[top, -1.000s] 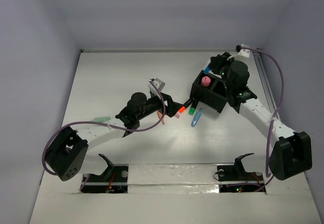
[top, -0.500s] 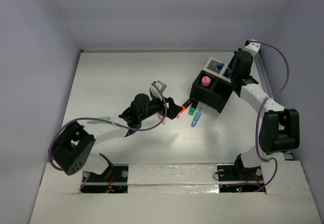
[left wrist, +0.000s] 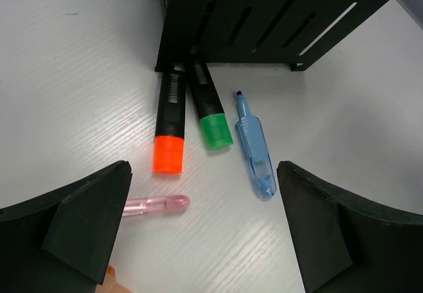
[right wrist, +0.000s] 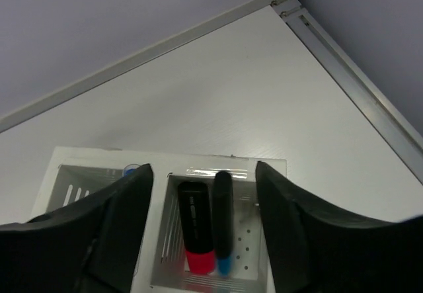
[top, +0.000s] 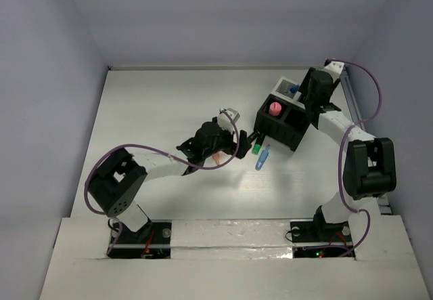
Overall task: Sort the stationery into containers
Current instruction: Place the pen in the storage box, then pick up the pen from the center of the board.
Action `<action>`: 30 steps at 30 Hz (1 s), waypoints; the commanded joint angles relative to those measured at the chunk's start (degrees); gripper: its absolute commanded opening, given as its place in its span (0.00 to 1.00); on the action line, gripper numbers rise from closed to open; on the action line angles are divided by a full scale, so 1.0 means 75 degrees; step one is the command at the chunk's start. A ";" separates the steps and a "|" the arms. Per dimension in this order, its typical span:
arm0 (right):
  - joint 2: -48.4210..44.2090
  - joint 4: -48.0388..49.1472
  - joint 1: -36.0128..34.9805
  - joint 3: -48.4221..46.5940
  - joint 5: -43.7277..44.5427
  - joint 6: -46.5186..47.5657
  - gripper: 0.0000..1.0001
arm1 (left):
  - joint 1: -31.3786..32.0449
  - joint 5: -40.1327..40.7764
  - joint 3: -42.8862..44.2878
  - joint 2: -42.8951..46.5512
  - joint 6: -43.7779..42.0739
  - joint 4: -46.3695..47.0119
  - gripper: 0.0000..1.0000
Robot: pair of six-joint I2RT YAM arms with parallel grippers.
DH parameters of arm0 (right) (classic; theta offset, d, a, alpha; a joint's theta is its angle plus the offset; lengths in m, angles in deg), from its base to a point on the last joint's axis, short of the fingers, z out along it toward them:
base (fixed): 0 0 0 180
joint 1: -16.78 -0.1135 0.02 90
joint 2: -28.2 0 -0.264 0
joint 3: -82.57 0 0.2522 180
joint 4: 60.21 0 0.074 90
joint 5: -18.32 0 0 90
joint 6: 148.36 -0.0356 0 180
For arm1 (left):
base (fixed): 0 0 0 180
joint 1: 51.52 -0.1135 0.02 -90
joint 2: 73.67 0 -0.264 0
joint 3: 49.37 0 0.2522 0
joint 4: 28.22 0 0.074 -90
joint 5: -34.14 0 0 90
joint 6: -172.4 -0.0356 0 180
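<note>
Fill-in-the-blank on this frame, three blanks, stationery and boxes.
1. The middle marker, between the orange-capped marker and the blue pen, has a ____ cap.
2. The red-tipped marker and blue-tipped marker lie in the ____ box.
3. The left gripper hovers above the table's pens, jaws ____.
Answers: green; white; open.

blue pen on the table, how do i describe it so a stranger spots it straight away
Find the black slotted box on the white table. Along its wall in the left wrist view lie an orange-capped marker, a green-capped marker and, rightmost, the blue pen. It alone is see-through light blue, slimmer than those two black-barrelled markers, and lies clear of the box.
</note>
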 commanded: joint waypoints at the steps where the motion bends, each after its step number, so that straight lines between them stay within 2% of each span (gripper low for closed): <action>1: -0.0406 0.0190 0.0036 0.0077 0.0047 -0.0266 0.71 | 0.0209 0.0427 0.0757 -0.0341 -0.0275 -0.0310 0.90; 3: -0.0733 0.0097 0.0036 0.0158 -0.0152 -0.0371 0.78 | 0.0409 0.0638 0.1084 -0.0599 -0.0380 -0.0555 0.87; 6: -0.1213 0.0061 0.0036 0.0299 -0.0433 -0.0558 0.78 | 0.0655 0.0756 0.1552 -0.1009 -0.0509 -0.0918 0.76; 7: -0.1355 0.0038 0.0036 0.0439 -0.0516 -0.0629 0.78 | 0.0656 0.0756 0.1682 -0.1127 -0.0545 -0.1001 0.68; 9: -0.1799 0.0108 0.0036 0.0673 -0.0854 -0.0874 0.75 | 0.0889 0.1037 0.2068 -0.1478 -0.0615 -0.1271 0.63; 10: -0.1952 0.0143 0.0036 0.0791 -0.0937 -0.0945 0.72 | 0.0890 0.1060 0.2198 -0.1607 -0.0650 -0.1341 0.60; 11: -0.2105 0.0178 0.0036 0.1047 -0.1031 -0.1016 0.67 | 0.0983 0.1061 0.2304 -0.1840 -0.0674 -0.1435 0.52; 14: -0.2644 0.0283 -0.0104 0.1435 -0.1499 -0.1285 0.46 | 0.0984 0.1037 0.2726 -0.2274 -0.0674 -0.1681 0.43; 15: -0.2773 0.0272 -0.0105 0.1645 -0.1675 -0.1402 0.34 | 0.0984 0.1072 0.2889 -0.2369 -0.0662 -0.1798 0.42; 19: -0.3289 0.0272 -0.0105 0.2092 -0.1922 -0.1579 0.30 | 0.1054 0.1201 0.3312 -0.2838 -0.0662 -0.2103 0.42; 30: -0.3571 0.0471 -0.0105 0.2444 -0.2718 -0.1813 0.32 | 0.1054 0.1353 0.4167 -0.3823 -0.0849 -0.2700 0.41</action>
